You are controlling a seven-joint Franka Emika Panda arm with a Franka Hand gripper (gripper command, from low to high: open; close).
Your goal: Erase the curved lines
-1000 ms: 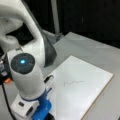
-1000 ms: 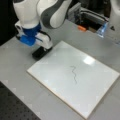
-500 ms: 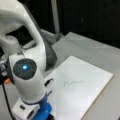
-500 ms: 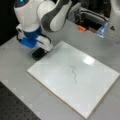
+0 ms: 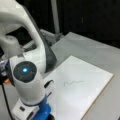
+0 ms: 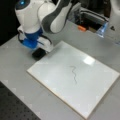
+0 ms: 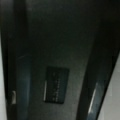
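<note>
One thin wavy squiggle, the curve lines [image 5: 73,83], sits unerased near the middle of the white board [image 5: 90,75] in a front view; the arm fills the frame's left, the blue gripper [image 5: 43,112] at bottom left. In a front view, the curve lines [image 6: 74,73] lie mid-board [image 6: 95,90]; the gripper [image 6: 37,47] hovers upper left over a dark block [image 6: 38,53] beside the board's corner. Wrist view: dark fingers [image 7: 97,82] flank a dark rectangular block [image 7: 56,84] on grey; they are open and do not grip it.
</note>
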